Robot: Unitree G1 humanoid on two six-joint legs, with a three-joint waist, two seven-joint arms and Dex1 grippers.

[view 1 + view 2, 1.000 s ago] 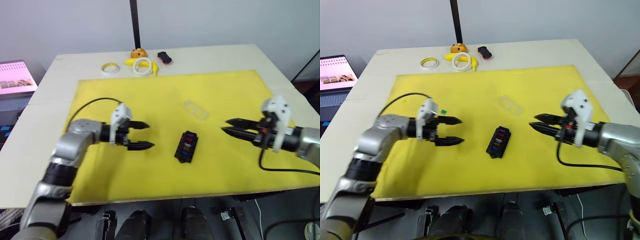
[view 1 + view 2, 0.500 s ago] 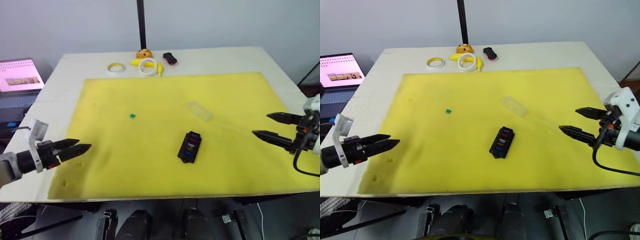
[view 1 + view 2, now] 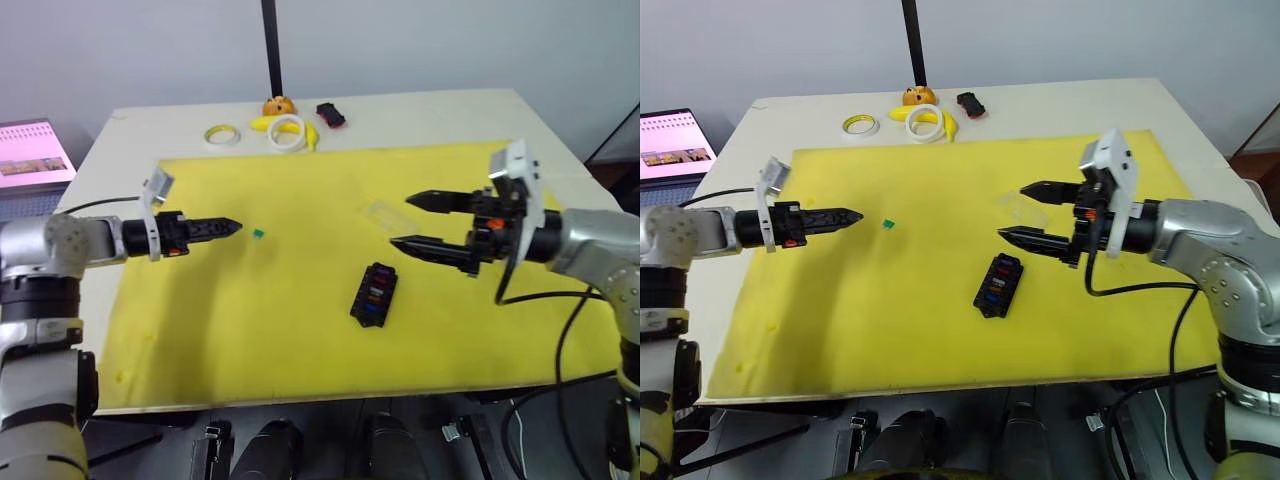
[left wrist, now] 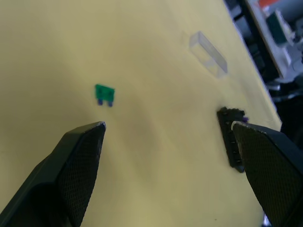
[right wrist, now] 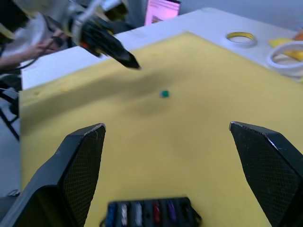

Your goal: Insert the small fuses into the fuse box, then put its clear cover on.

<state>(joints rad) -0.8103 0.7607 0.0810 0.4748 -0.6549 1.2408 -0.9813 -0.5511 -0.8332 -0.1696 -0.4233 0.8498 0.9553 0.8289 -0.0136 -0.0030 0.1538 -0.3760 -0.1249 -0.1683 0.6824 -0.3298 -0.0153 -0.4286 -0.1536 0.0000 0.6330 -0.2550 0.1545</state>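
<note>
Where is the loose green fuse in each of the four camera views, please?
Left eye view: green fuse lies on the yellow mat, just ahead of the left end effector.
Right eye view: it lies at, left of the fuse box.
Left wrist view: at, beyond the fingertips.
Right wrist view: at, mid-mat.
Shared landmark: the fuse box.

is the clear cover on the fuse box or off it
Off. The clear cover lies on the yellow mat, apart from the fuse box, whose coloured fuses show uncovered.
</note>
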